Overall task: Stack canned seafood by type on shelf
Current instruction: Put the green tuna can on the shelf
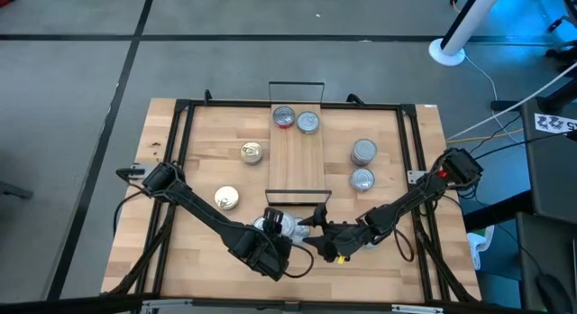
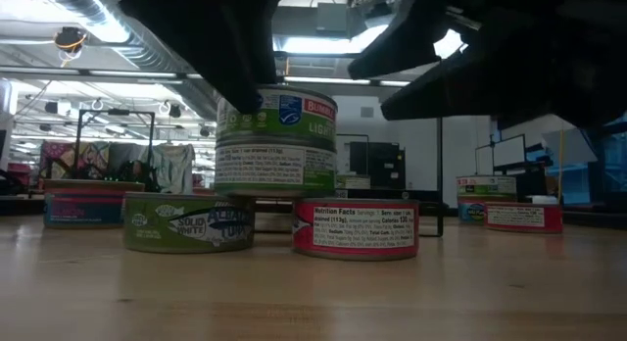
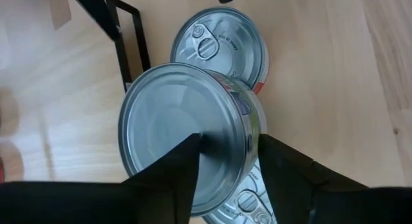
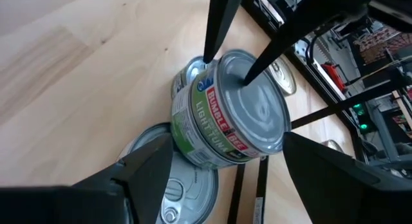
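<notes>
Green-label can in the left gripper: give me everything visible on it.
The green-label can is a short round metal tin, with a plain silver end and a green, white and red printed label reading "Bumble Bee" and "Light Tuna". The left gripper pinches it at the rim, fingers over its flat end. It rests level on top of another can, near the shelf end, over the red-label can and another tin.

An industrial-style robotics lab or workshop is indicated. Exposed silver ventilation ducts and long ceiling strip lights are seen overhead in the low view, with cluttered workstations and dark monitors far behind. A grey concrete floor marked with dark tape lines is seen around the light wooden surface, which is ringed by a black metal frame. Loose white cables are trailed on the right.
</notes>
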`<action>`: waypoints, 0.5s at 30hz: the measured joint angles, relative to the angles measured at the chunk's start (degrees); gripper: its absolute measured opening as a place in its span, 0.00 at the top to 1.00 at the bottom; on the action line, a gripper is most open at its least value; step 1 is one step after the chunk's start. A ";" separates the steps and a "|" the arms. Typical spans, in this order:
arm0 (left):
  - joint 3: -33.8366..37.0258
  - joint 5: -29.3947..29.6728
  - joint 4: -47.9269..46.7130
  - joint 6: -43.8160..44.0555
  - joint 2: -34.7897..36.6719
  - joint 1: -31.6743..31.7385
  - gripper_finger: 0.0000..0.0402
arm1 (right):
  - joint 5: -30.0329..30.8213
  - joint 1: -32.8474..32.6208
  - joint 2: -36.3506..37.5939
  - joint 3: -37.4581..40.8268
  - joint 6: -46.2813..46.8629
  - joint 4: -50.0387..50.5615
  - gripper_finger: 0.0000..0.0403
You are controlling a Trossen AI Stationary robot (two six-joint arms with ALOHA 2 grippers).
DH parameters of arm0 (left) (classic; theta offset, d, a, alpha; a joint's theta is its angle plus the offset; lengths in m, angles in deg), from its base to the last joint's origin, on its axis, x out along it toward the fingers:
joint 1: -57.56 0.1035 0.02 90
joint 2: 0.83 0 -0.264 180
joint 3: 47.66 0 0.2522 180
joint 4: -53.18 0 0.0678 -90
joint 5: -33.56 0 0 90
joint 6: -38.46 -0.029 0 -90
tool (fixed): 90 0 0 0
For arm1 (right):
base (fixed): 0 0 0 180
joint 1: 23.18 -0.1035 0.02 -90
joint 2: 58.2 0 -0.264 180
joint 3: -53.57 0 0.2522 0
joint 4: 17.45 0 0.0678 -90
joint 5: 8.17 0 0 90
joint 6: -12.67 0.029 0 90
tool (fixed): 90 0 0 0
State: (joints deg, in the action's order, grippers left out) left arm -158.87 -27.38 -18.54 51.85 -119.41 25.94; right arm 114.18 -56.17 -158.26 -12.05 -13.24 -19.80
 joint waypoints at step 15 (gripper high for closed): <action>-0.05 0.65 0.11 -4.84 0.00 -0.05 0.88 | 0.05 0.00 -0.01 0.00 0.02 -0.30 0.27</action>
State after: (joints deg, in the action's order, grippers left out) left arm -158.93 -26.73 -18.43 47.01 -119.41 25.89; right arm 114.23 -56.17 -158.27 -12.05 -13.22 -20.10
